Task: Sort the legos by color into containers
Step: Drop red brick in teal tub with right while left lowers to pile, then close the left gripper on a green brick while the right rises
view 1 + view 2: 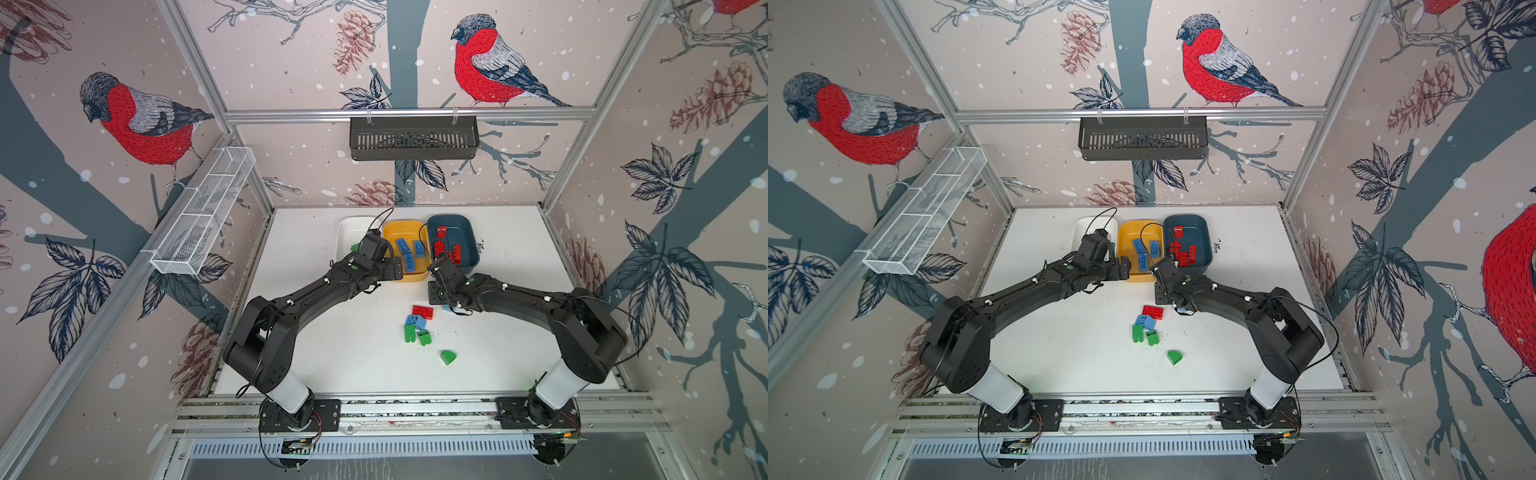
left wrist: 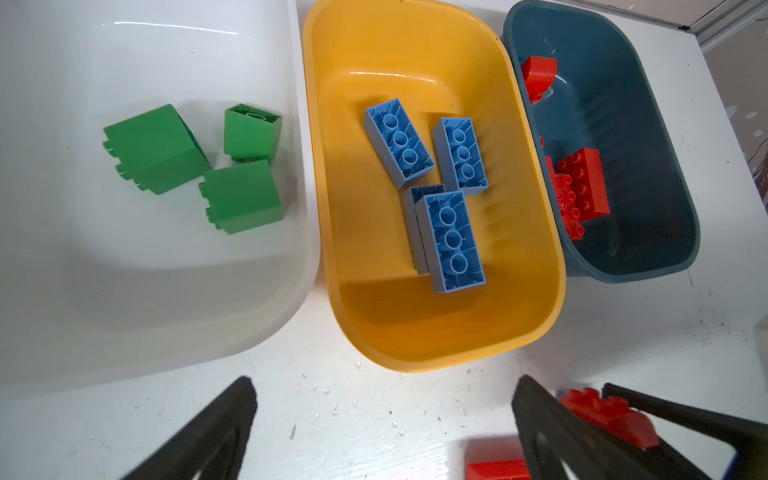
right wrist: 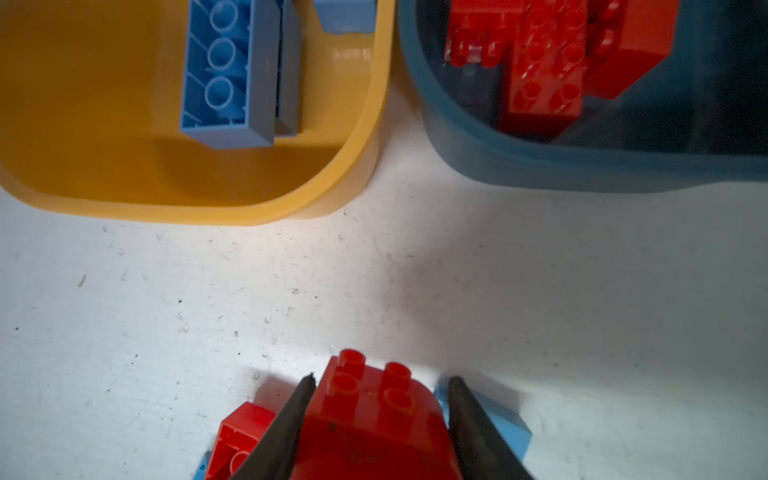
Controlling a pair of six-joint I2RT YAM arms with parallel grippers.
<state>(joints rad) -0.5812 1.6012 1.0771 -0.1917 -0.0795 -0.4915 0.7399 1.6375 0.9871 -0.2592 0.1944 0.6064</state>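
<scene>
My right gripper (image 3: 382,379) is shut on a red lego (image 3: 374,399), held low over the table just in front of the teal container (image 3: 582,166), which holds red legos. My left gripper (image 2: 385,381) stands open and empty by the near rim of the yellow container (image 2: 415,361), which holds several blue legos. Three green legos (image 2: 158,145) lie in the white container (image 2: 249,332). Loose on the table in both top views are a red lego (image 1: 422,311), a blue one (image 1: 415,321) and three green ones (image 1: 409,333).
A black slotted basket (image 1: 413,139) hangs on the back wall. A white wire-mesh basket (image 1: 203,216) hangs on the left wall. Another red lego (image 3: 237,440) and a blue one (image 3: 511,424) lie right under my right gripper.
</scene>
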